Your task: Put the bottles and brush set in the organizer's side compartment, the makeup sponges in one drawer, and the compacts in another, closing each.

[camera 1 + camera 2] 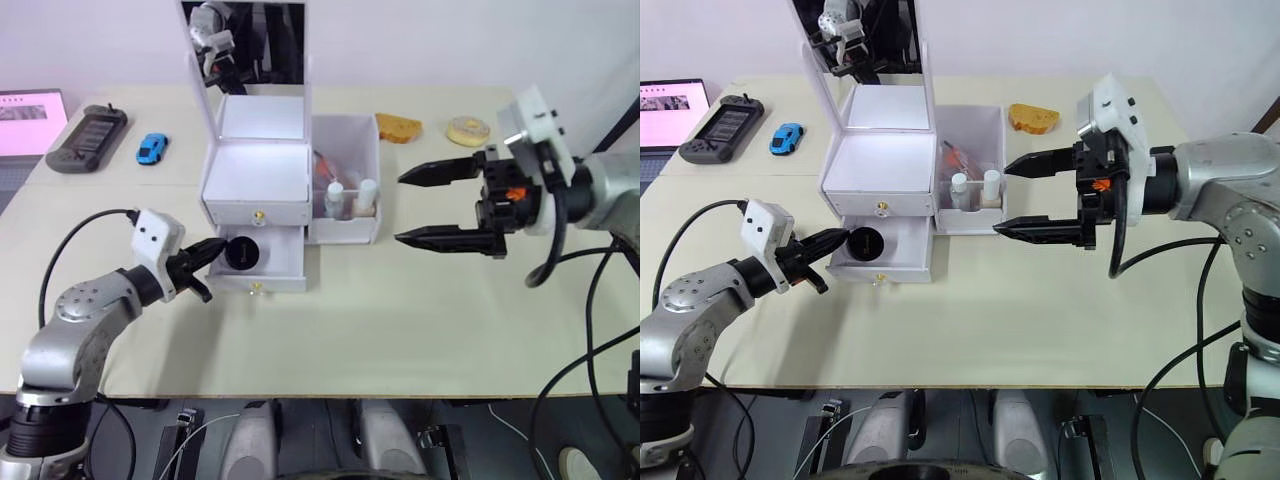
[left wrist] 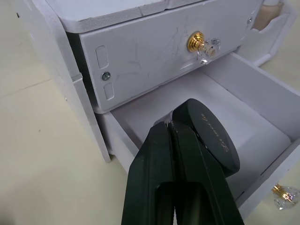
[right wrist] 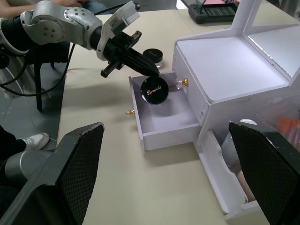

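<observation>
The bottles (image 1: 348, 197) and the brush set (image 1: 322, 164) already stand in the side compartment (image 1: 346, 232) at the right end of the organizer (image 1: 256, 180). The upper drawer (image 1: 257, 212) is pushed in; whether the makeup sponges lie inside it cannot be seen, though none lies out on the table (image 1: 400, 320). The lower drawer (image 1: 262, 262) is pulled out toward the near edge. The left gripper (image 1: 214, 253) is shut on nothing, its tips against one compact (image 1: 241, 252) that leans in the open drawer's left part, tilted on edge and already let go. It is a round black case with small pale lettering across its lid. A second compact (image 3: 153, 54) sits on the table just to the left of the organizer, judging by the right wrist view. So what is left seems to be fetching the other compact and shutting the lower drawer. The right gripper (image 1: 433, 207) hangs to the right of the side compartment with its fingers spread wide and nothing between them
</observation>
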